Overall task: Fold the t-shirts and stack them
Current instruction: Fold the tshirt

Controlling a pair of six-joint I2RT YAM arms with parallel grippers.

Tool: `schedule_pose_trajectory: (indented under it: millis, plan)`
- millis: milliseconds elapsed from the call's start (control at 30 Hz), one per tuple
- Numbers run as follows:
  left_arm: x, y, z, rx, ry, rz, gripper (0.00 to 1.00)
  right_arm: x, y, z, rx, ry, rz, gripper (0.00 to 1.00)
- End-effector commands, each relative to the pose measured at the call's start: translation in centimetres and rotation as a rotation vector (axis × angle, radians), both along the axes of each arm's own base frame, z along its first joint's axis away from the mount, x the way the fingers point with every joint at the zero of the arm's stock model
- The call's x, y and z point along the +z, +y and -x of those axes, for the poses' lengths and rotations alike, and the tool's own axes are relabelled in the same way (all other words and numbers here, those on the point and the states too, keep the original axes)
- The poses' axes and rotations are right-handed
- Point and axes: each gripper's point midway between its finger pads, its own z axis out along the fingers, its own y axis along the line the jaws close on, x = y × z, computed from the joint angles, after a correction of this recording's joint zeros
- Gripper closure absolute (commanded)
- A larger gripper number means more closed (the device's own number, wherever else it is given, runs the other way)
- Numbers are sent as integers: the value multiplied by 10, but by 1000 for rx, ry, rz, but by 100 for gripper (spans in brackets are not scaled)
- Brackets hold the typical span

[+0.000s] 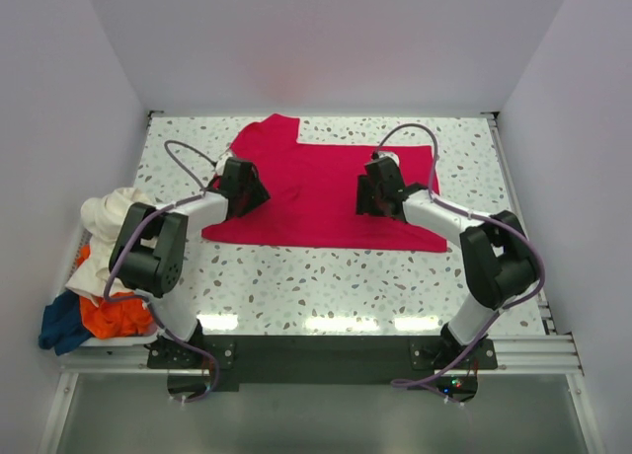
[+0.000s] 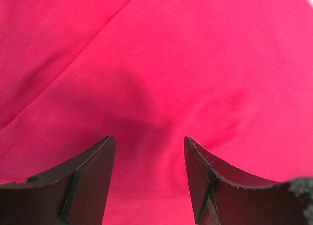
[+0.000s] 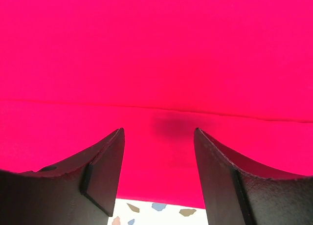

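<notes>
The crimson red t-shirt [image 1: 321, 188] lies folded in half lengthwise on the speckled table, one sleeve pointing to the far left. It fills the left wrist view [image 2: 186, 63] and the right wrist view [image 3: 156, 54]. My left gripper [image 1: 247, 189] hovers over the shirt's left part, jaws open and empty [image 2: 149, 151]. My right gripper [image 1: 375, 192] is over the shirt's right part near a fold line, jaws open and empty [image 3: 159, 146]. The cream white t-shirt [image 1: 107, 215], orange t-shirt [image 1: 117, 314] and dark blue t-shirt [image 1: 61, 324] lie heaped at the left edge.
The speckled table [image 1: 326, 281] has white walls on three sides. A metal rail [image 1: 523, 217] runs along the right edge. The heap of shirts sits beside the left arm's base.
</notes>
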Motion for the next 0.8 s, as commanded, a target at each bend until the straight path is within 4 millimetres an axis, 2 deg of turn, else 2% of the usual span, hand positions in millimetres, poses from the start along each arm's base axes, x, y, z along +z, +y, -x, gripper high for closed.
schedule_pose_trajectory:
  millis: [0, 133, 333, 433, 600, 767]
  plan:
    - [-12, 20, 22, 106, 29, -28, 37, -8, -8, 1, -33, -3, 29, 37]
    - [-17, 27, 35, 127, 36, -43, 37, -21, -14, 13, -71, 24, 26, 37]
    - [-39, 41, 60, 182, 102, -91, 37, -48, -24, 36, -121, 99, 29, 37]
    - [-46, 44, 72, 187, 122, -98, 37, -61, -28, 55, -125, 145, 17, 37]
    - [-52, 51, 98, 181, 141, -111, 37, -58, -32, 76, -133, 156, -23, 37]
    - [-55, 55, 120, 163, 152, -106, 37, -64, -38, 107, -143, 202, -68, 37]
